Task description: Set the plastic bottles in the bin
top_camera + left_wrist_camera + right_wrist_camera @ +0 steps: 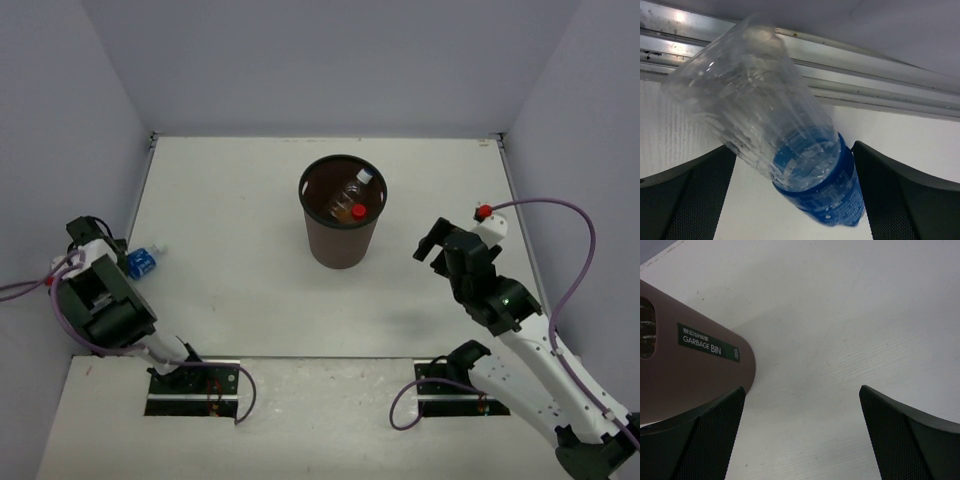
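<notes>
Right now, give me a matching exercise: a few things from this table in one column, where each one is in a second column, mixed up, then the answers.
Things:
1. blue-label bottle
2. red-capped bottle
3. bin
4. right gripper

Places:
A. standing in the middle of the table
B. open and empty, beside the bin
C. between the fingers of the left gripper
D. inside the bin

Pairs: 1-C, 2-D, 3-A, 4-B
</notes>
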